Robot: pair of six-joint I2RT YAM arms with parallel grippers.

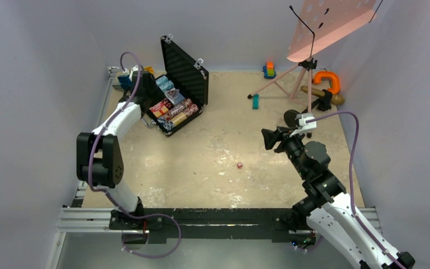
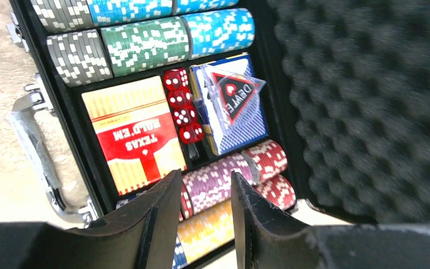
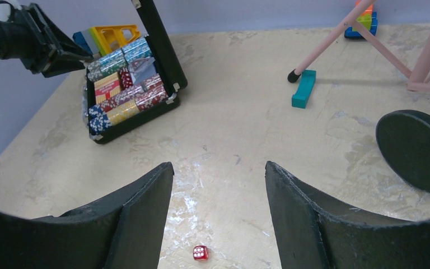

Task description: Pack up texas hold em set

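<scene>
- Black and foam-lined, the briefcase [image 1: 185,67] stands open at the far left of the table [image 1: 218,140], its lid upright.
- Inside I see chip stacks [image 2: 145,45] in rows, the orange-red card box [image 2: 131,131], four red dice [image 2: 182,112] in a line beside it, and a blue deck [image 2: 232,129] with a dealer button [image 2: 235,95] lying on top.
- My left claw [image 2: 206,176] hangs over the case's back-left end, fingers apart and nothing between them; chips show through the gap.
- My right claw [image 3: 218,165] hovers over mid-table, fingers apart and holding nothing.
- One loose die [image 3: 200,253] lies on the bare table just below that claw, well apart from the case.
- Blue and yellow toy blocks [image 3: 106,38] sit behind the case, close to the left arm.
- At far right the pink music stand [image 1: 330,25] spreads its tripod legs, with a teal block [image 3: 303,88] just beside one foot.
- A black disc [image 3: 417,148] sits near the right arm.
- Beyond the stand I see a small stacked toy [image 1: 269,69] by the back wall and an orange curved piece [image 1: 327,80].
</scene>
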